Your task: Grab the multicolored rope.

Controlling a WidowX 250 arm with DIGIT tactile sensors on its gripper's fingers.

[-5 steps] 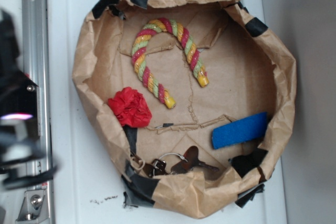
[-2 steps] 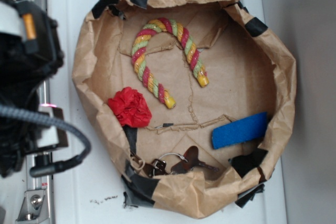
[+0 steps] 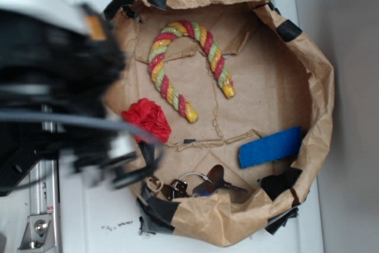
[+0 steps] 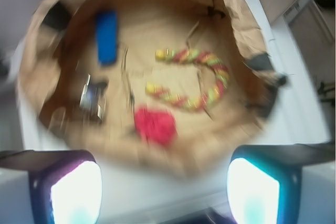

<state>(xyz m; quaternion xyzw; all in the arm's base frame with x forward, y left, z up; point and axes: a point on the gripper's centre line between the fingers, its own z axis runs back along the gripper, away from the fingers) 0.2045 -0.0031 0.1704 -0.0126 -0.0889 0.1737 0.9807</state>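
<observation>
Your arm (image 3: pixel 59 81) was a black motion-blurred mass over the left of the exterior view, hiding the left rim of the paper bowl (image 3: pixel 320 81) and the edge of the red wad (image 3: pixel 148 120). The end effector (image 4: pixel 165 190) showed only in the wrist view, cut off at the bottom: two glowing fingers (image 4: pixel 76 192), set wide apart, holding nothing. That view was blurred throughout.

Inside the bowl on the white worktop (image 3: pixel 89 211) you had one rope (image 3: pixel 185 63), one red wad, one blue block (image 3: pixel 270 147) and one bunch of keys (image 3: pixel 198 185), partly behind the bowl's folded near rim.

The rope lay in the upper middle of the bowl, bent in a U with both yellow-tipped ends pointing toward the keys, apart from the wad and well apart from the block.

A second earlier the arm sat blurred at the far left edge; it had since swept over the bowl's left side. Nothing in the bowl had shifted.
</observation>
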